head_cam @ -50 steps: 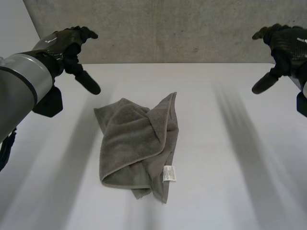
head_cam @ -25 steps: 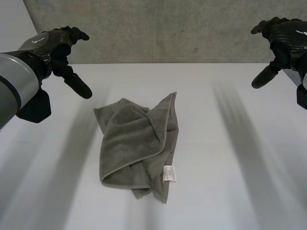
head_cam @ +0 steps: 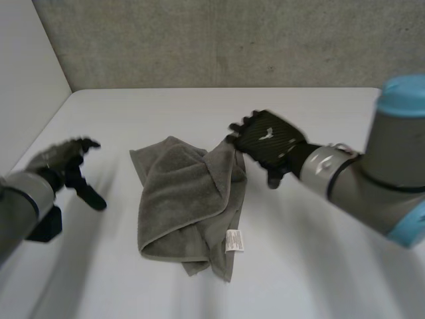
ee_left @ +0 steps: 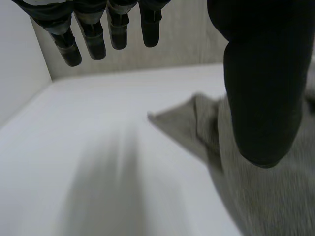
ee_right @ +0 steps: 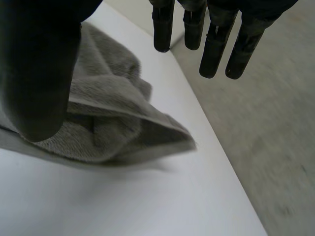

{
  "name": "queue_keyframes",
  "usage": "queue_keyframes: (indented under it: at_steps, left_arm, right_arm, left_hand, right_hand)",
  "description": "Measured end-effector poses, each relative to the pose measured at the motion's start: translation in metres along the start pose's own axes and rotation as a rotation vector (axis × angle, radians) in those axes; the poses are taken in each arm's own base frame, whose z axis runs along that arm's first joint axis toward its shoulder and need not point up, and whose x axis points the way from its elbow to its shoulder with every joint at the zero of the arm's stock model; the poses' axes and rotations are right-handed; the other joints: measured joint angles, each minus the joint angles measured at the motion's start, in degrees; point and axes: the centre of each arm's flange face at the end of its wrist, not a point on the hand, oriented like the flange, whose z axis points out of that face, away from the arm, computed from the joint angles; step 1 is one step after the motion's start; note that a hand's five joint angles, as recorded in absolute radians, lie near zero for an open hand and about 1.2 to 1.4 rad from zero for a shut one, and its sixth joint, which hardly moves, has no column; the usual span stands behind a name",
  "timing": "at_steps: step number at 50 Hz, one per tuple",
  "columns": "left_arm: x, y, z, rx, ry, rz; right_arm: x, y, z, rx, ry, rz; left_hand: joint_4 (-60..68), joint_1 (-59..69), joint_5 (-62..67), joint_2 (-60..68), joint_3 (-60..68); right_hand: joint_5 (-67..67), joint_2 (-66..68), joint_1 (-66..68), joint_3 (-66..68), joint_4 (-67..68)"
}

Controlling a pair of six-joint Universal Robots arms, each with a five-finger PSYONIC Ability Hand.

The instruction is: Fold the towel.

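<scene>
A crumpled grey-green towel (head_cam: 189, 199) lies in the middle of the white table (head_cam: 319, 266), with a white label (head_cam: 234, 240) near its front edge. My right hand (head_cam: 269, 143) hovers open over the towel's far right corner, fingers spread above the cloth (ee_right: 113, 123). Low over the table, well left of the towel, is my left hand (head_cam: 66, 163), also open, with straight fingers (ee_left: 93, 34) and a thumb (ee_left: 263, 83) that hold nothing. A pointed towel corner (ee_left: 197, 123) lies beyond that thumb.
A grey concrete wall (head_cam: 219, 40) runs behind the table's far edge. A pale side wall (head_cam: 26, 73) stands at the left. Bare tabletop surrounds the towel on all sides.
Both hands came down from high near the back. The right hand swept in to the towel's far right corner. The left hand dropped low at the left. The towel has not moved.
</scene>
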Motion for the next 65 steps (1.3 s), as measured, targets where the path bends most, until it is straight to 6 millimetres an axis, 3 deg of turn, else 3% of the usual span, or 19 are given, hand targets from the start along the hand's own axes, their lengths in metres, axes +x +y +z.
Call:
queue_keyframes:
  at_steps: [5, 11, 14, 21, 24, 29, 34, 37, 41, 48, 53, 59, 65]
  left_arm:
    - [-0.002, 0.039, 0.007, -0.094, -0.003, 0.012]
    - [0.004, 0.066, 0.006, -0.162, 0.019, 0.028]
    - [0.009, 0.074, 0.004, -0.184, 0.036, 0.035]
    - [0.022, 0.083, 0.002, -0.182, 0.089, 0.047]
    - [0.028, 0.086, 0.002, -0.173, 0.113, 0.045]
    - [0.037, 0.090, 0.002, -0.154, 0.151, 0.036]
    - [0.048, 0.093, 0.005, -0.121, 0.191, 0.033]
    - [0.053, 0.093, 0.010, -0.098, 0.206, 0.031]
    - [0.057, 0.093, 0.017, -0.080, 0.215, 0.030]
    - [0.068, 0.093, 0.028, -0.061, 0.238, 0.030]
    - [0.080, 0.092, 0.031, -0.041, 0.272, 0.026]
    - [0.097, 0.089, 0.032, 0.009, 0.326, -0.002]
    - [0.109, 0.078, 0.038, 0.071, 0.357, -0.013]
  right_arm:
    - [-0.030, 0.005, 0.027, 0.075, -0.031, -0.111]
    - [-0.054, 0.014, 0.051, 0.141, -0.032, -0.204]
    - [-0.064, 0.023, 0.062, 0.154, -0.035, -0.257]
    - [-0.072, 0.037, 0.078, 0.150, -0.040, -0.340]
    - [-0.069, 0.038, 0.081, 0.147, -0.031, -0.350]
    - [-0.056, 0.029, 0.078, 0.149, 0.004, -0.337]
    - [-0.029, 0.002, 0.059, 0.162, 0.078, -0.224]
    - [-0.007, -0.014, 0.038, 0.161, 0.133, -0.084]
    - [0.012, -0.022, 0.015, 0.137, 0.173, 0.048]
    - [0.036, -0.014, -0.035, 0.015, 0.227, 0.244]
    - [0.041, -0.011, -0.062, -0.038, 0.257, 0.304]
    - [0.047, -0.007, -0.084, -0.066, 0.304, 0.336]
    - [0.057, -0.004, -0.091, -0.066, 0.345, 0.333]
  left_hand:
    - [0.9, 0.2, 0.0, 0.9, 0.9]
    - [1.2, 0.7, 0.0, 1.2, 1.2]
    - [1.5, 1.0, 0.0, 1.5, 1.5]
    - [1.7, 1.1, 0.0, 1.7, 1.6]
    - [1.7, 1.1, 0.1, 1.7, 1.7]
    - [1.7, 1.1, 0.1, 1.7, 1.7]
    - [2.4, 2.0, 0.2, 2.5, 2.5]
    - [3.9, 3.5, 2.1, 3.9, 3.9]
    - [6.0, 5.6, 4.1, 6.0, 6.0]
    - [11.8, 11.5, 10.0, 11.8, 11.8]
    - [27.2, 27.4, 25.2, 27.8, 27.2]
    - [50.4, 49.7, 48.1, 50.3, 50.1]
    - [58.7, 56.9, 55.2, 58.5, 58.2]
  right_hand:
    - [5.7, 4.8, 5.2, 0.7, 5.2]
    - [11.9, 11.5, 11.0, 8.1, 11.7]
    - [22.0, 23.5, 22.6, 19.4, 22.8]
    - [52.8, 53.6, 53.3, 49.4, 53.0]
    - [59.8, 60.5, 59.2, 56.5, 60.1]
    - [60.1, 60.7, 59.2, 57.0, 60.5]
    - [60.3, 60.7, 59.2, 57.0, 60.5]
    - [60.5, 60.7, 59.2, 57.0, 60.5]
    - [60.5, 60.7, 59.2, 57.0, 60.5]
    - [60.5, 60.7, 59.3, 57.0, 60.5]
    - [61.3, 60.7, 60.8, 57.0, 60.5]
    - [61.3, 60.7, 60.8, 57.0, 60.5]
    - [61.3, 60.7, 60.8, 57.0, 60.5]
